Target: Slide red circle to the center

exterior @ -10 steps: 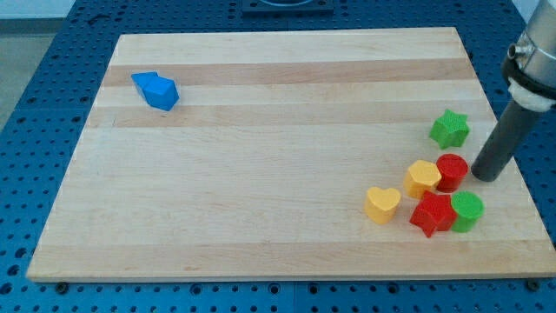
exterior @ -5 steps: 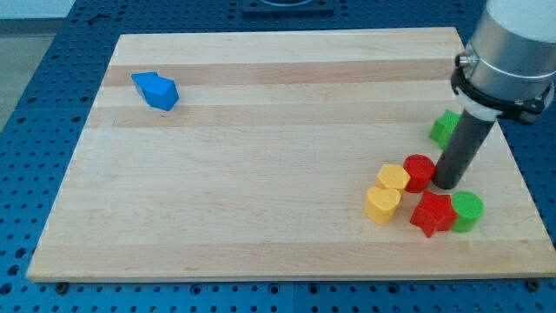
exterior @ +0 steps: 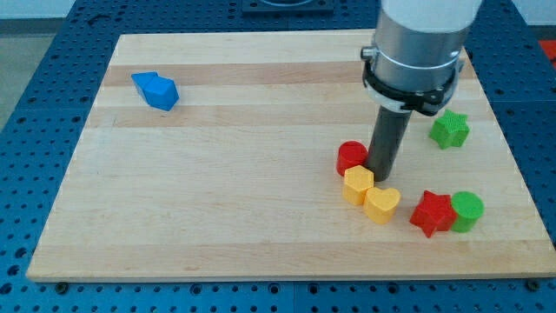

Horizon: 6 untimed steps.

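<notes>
My tip [exterior: 383,179] rests on the wooden board [exterior: 261,217], right of the board's middle; the arm ends in a plain dark rod, with no jaws to open or close. The tip touches the right side of the red circle [exterior: 351,157], which lies flat just right of the board's middle. The circle is round, so no long axis or heading can be read from it. The yellow hexagon block [exterior: 357,184] sits just below the red circle, touching it, at the tip's lower left. The yellow heart [exterior: 382,204] lies against the hexagon's lower right, directly below the tip. Further right, the red star [exterior: 432,213] and green circle [exterior: 467,209] touch each other. The green star [exterior: 450,129] stands alone at upper right. The blue triangle and another blue block, its shape unclear, touching each other, lie well apart at upper left
</notes>
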Tool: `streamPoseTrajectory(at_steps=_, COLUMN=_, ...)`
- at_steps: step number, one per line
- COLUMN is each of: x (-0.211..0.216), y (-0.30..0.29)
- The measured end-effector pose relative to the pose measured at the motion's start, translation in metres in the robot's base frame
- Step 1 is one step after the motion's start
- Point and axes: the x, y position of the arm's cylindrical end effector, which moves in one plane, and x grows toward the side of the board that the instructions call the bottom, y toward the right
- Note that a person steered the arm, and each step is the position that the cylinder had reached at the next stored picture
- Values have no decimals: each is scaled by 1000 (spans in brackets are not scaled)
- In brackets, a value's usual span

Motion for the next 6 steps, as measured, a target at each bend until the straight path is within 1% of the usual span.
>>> streamPoseTrajectory(at_steps=6, x=-50, y=-106)
